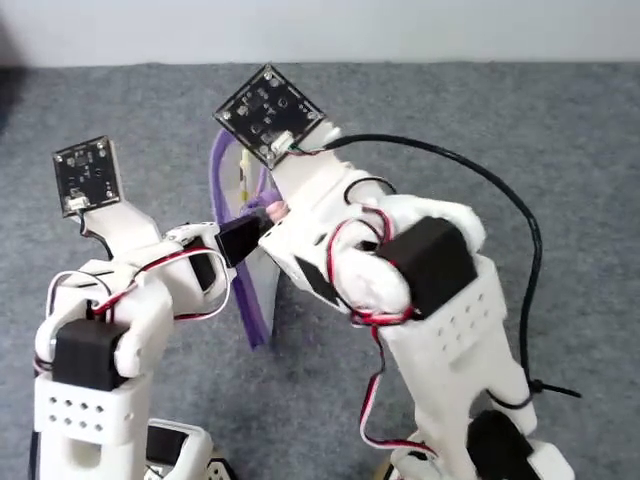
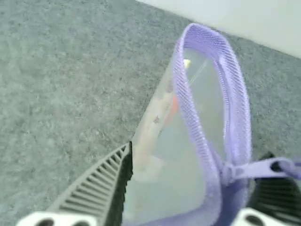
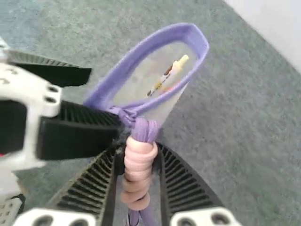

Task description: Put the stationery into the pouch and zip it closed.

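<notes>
The translucent pouch (image 1: 252,292) with its purple zip rim (image 2: 189,96) hangs above the grey carpet between the two arms, and its mouth (image 3: 155,66) gapes open. Inside lies a pen (image 3: 167,74) with a yellow tip, beside something orange (image 2: 173,106). My left gripper (image 2: 197,157) is open around the pouch's near end, and its black finger (image 1: 238,240) presses the side. My right gripper (image 3: 138,151) is shut on the pink coiled cord (image 3: 137,181) tied to the purple zipper pull (image 3: 141,128) at that same end of the rim.
Grey carpet (image 1: 560,150) runs all around the pouch, with a pale wall (image 1: 400,30) at the far edge. A black cable (image 1: 515,215) loops from the right arm across the carpet.
</notes>
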